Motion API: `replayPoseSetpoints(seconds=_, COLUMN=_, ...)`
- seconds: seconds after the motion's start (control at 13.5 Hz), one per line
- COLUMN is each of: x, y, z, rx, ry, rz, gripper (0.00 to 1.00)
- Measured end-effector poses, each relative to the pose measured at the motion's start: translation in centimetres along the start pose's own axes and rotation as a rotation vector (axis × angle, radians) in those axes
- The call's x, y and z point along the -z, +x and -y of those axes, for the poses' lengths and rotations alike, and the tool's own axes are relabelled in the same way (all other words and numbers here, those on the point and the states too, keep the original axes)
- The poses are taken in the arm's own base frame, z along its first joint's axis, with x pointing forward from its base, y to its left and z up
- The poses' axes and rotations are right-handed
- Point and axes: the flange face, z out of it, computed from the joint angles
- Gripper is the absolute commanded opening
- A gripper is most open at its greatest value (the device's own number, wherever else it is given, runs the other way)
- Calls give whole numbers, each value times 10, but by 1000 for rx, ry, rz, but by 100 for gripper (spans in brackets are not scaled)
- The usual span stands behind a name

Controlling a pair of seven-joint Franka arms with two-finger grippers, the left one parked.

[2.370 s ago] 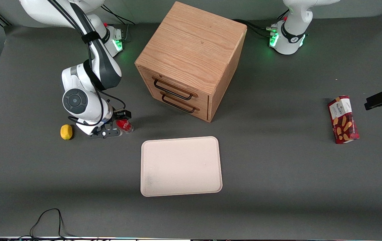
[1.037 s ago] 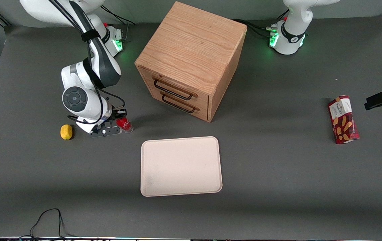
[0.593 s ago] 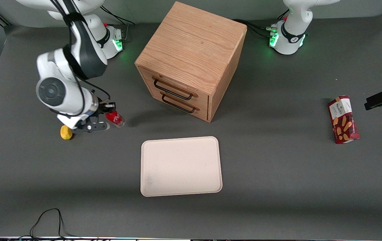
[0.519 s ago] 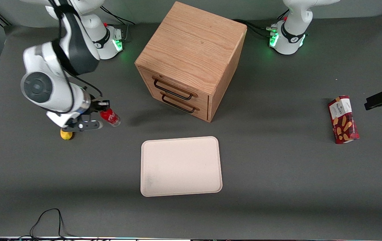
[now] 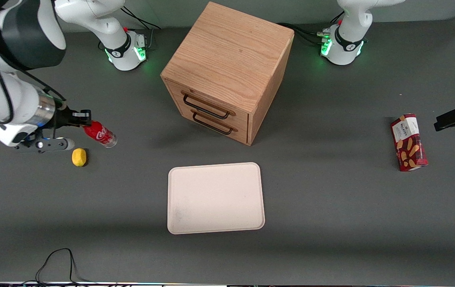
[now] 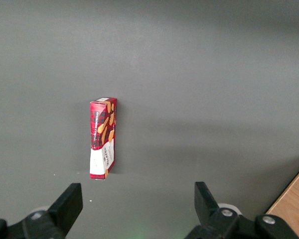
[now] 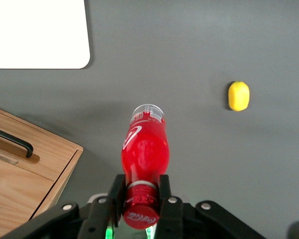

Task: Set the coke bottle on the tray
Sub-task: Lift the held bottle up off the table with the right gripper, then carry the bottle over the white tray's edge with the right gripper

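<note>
Above table (image 5: 331,207): gripper (image 5: 79,119) clasping coke bottle (image 5: 100,134).

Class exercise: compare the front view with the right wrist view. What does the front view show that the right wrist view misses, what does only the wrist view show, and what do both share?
Only the front view shows the red biscuit box toward the parked arm's end and the whole cream tray. Only the right wrist view shows the fingers clamping the neck under the bottle's red cap. Both show the gripper holding the coke bottle above the table, the yellow lemon and the wooden drawer cabinet.

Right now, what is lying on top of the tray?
Nothing: the tray shows only its bare cream surface. The coke bottle is held in the gripper, above the table near the lemon.
</note>
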Motion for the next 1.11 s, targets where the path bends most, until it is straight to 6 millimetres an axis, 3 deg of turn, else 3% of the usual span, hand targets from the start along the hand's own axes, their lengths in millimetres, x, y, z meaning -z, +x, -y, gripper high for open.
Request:
replayPoseSetpoints(seconds=0.22, x=16, y=21, z=6, rx=-5, ry=-19, rz=1, gripper=0)
replayPoseSetpoints(seconds=0.44, x=11, y=43, z=19, rx=5, ry=-34, rz=2, gripper=0)
replayPoseSetpoints(seconds=0.74, x=-18, y=72, z=43, rx=31, ry=-42, rz=0, gripper=0)
replayPoseSetpoints(seconds=0.89, x=-36, y=91, z=68, rx=30, ry=-27, rz=-37, gripper=0)
replayPoseSetpoints(seconds=1.11, x=-80, y=124, z=115, rx=36, ry=6, rz=-81, gripper=0)
